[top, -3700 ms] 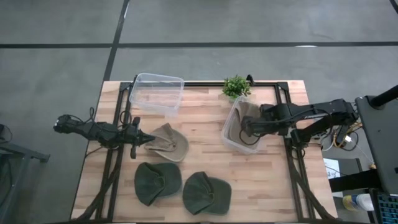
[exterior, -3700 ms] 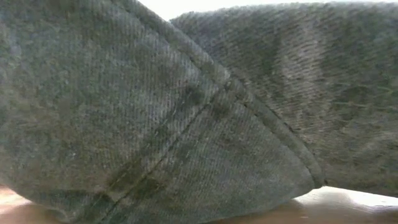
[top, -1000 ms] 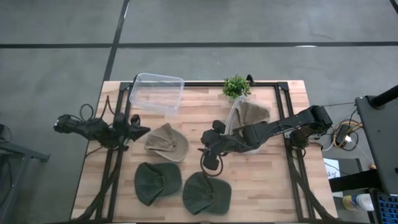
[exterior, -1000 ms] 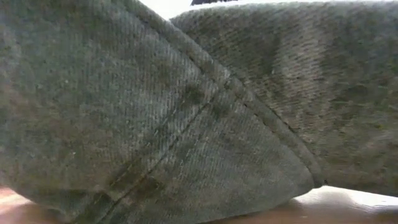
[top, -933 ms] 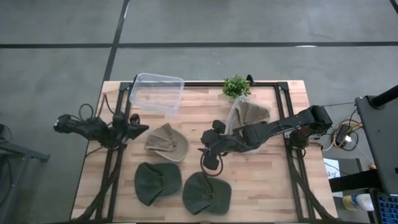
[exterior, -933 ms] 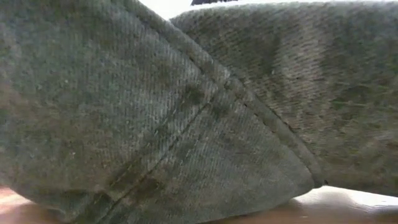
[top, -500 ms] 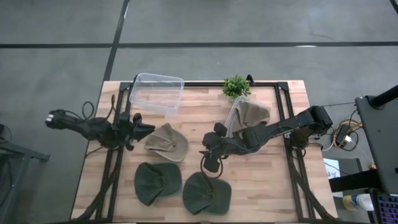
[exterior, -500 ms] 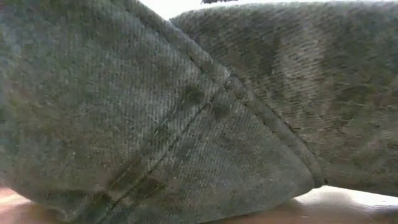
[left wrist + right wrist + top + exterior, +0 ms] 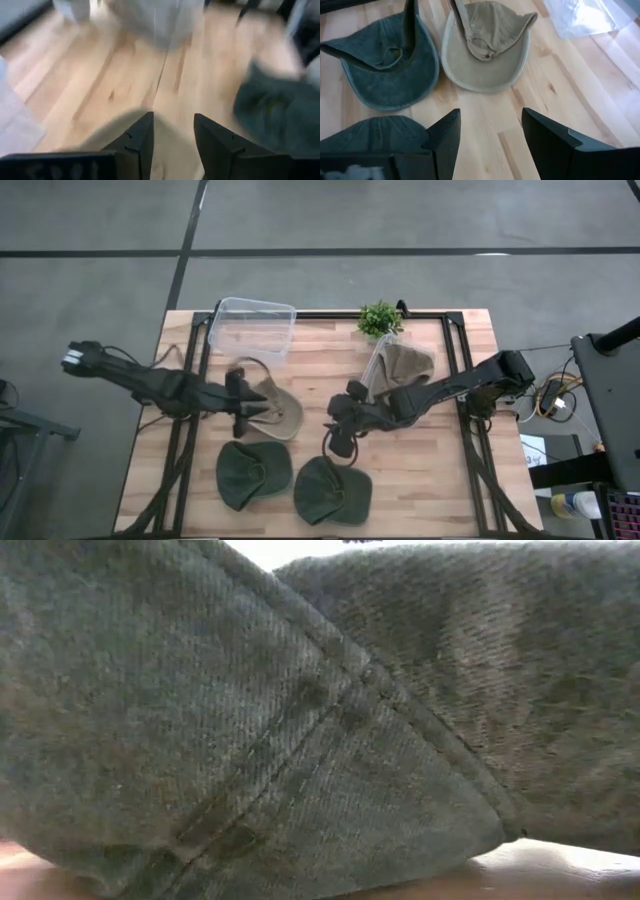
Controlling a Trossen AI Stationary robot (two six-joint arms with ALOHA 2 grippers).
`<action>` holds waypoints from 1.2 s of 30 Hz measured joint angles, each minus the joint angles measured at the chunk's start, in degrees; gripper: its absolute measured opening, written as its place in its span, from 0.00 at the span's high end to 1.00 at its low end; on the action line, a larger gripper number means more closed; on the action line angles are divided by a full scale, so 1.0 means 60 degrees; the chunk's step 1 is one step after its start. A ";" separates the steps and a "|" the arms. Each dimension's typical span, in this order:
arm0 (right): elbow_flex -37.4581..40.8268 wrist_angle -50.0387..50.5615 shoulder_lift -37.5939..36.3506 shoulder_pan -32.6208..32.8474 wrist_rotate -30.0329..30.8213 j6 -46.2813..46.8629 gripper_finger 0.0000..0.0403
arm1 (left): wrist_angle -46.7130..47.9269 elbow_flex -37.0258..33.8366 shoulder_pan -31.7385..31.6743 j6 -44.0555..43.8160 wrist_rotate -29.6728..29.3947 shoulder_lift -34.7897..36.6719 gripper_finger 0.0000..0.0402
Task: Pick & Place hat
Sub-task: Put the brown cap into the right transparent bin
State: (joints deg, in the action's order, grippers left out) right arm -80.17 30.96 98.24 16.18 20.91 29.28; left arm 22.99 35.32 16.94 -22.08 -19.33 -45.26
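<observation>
Pressed against the low camera, dark green twill cloth of a cap (image 9: pixel 250 740) fills almost that whole picture, showing only a stitched seam and a sliver of table. The high view shows what that hides: two dark green cloth caps (image 9: pixel 254 473) (image 9: pixel 332 489) lying side by side at the near edge of the light wooden slatted table (image 9: pixel 420 470). Just beyond them, the right gripper (image 9: pixel 339 442) hangs above the green cap on the right, jaws spread wide and empty; its wrist view shows both green caps and a tan cotton cap (image 9: pixel 487 47) lying upside down. The left gripper (image 9: pixel 243 405), jaws open, sits at the tan cap's (image 9: pixel 274 410) left edge. Farther back, another tan cap (image 9: pixel 403 364) rests in a tipped clear plastic bin (image 9: pixel 377 385). An empty clear plastic tub (image 9: pixel 252 332) and a small green potted plant (image 9: pixel 379 318) stand at the far edge.
</observation>
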 joint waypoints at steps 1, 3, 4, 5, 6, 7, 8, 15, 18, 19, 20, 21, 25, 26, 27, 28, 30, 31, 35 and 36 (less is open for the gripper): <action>0.0062 -0.0002 0.0000 0.0013 0.0001 0.0063 0.50 | 0.0345 0.0170 0.0034 0.0052 0.0040 -0.0303 0.67; 0.0190 0.0008 0.0002 0.0015 0.0000 0.0122 0.50 | 0.0760 0.0597 0.0118 0.0200 0.0069 -0.0914 0.67; 0.0231 0.0020 0.0004 0.0015 0.0000 0.0127 0.50 | 0.1023 0.0794 0.0172 0.0246 0.0072 -0.1219 0.67; 0.0267 0.0018 0.0007 0.0015 0.0000 0.0131 0.50 | 0.1440 0.0972 0.0222 0.0324 0.0108 -0.1531 0.67; 0.0293 0.0015 0.0004 0.0019 0.0000 0.0145 0.50 | 0.1846 0.1148 0.0269 0.0441 0.0122 -0.1810 0.67; 0.0308 0.0015 0.0004 0.0030 -0.0003 0.0191 0.50 | 0.2113 0.1349 0.0320 0.0546 0.0131 -0.2052 0.67; 0.0317 0.0015 0.0004 0.0030 -0.0004 0.0266 0.50 | 0.2307 0.1556 0.0377 0.0627 0.0125 -0.2277 0.67; 0.0333 0.0012 0.0005 0.0143 -0.0022 0.0396 0.50 | 0.3471 0.2203 0.0967 0.1320 0.0138 -0.3590 0.67; 0.0333 0.0010 0.0004 0.0183 -0.0022 0.0379 0.50 | 0.3699 0.2260 0.1164 0.1432 0.0228 -0.4083 0.67; 0.0333 0.0008 0.0004 0.0186 -0.0022 0.0371 0.50 | 0.3803 0.2277 0.1200 0.1420 0.0303 -0.4213 0.67; 0.0337 0.0004 0.0004 0.0186 -0.0022 0.0371 0.50 | 0.3861 0.2306 0.1233 0.1407 0.0330 -0.4297 0.67; 0.0341 0.0004 0.0004 0.0186 -0.0022 0.0374 0.50 | 0.3861 0.2347 0.1285 0.1397 0.0323 -0.4366 0.67; 0.0344 0.0001 0.0004 0.0186 -0.0018 0.0374 0.50 | 0.4179 0.2355 0.1402 0.1434 0.0332 -0.4770 0.67; 0.0344 0.0002 0.0004 0.0186 -0.0018 0.0374 0.50 | 0.4211 0.2355 0.1400 0.1431 0.0335 -0.4864 0.67; 0.0346 0.0001 0.0004 0.0186 -0.0018 0.0374 0.50 | 0.4277 0.2355 0.1400 0.1434 0.0328 -0.4955 0.67; 0.0348 0.0002 0.0006 0.0186 -0.0017 0.0374 0.50 | 0.4399 0.2355 0.1400 0.1432 0.0321 -0.5073 0.67; 0.0348 -0.0003 0.0005 0.0186 -0.0011 0.0377 0.50 | 0.4494 0.2351 0.1399 0.1434 0.0316 -0.5303 0.67; 0.0348 -0.0003 0.0004 0.0186 -0.0011 0.0376 0.50 | 0.4476 0.2351 0.1400 0.1434 0.0322 -0.5377 0.67; 0.0348 -0.0007 0.0004 0.0186 -0.0011 0.0378 0.50 | 0.4429 0.2351 0.1400 0.1467 0.0316 -0.5680 0.67; 0.0348 -0.0010 0.0004 0.0186 -0.0007 0.0378 0.50 | 0.4412 0.2348 0.1400 0.1470 0.0316 -0.5754 0.67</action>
State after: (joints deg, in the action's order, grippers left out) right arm -78.08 30.89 98.26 17.30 20.86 31.55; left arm 49.46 49.41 25.34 -13.26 -17.43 -79.78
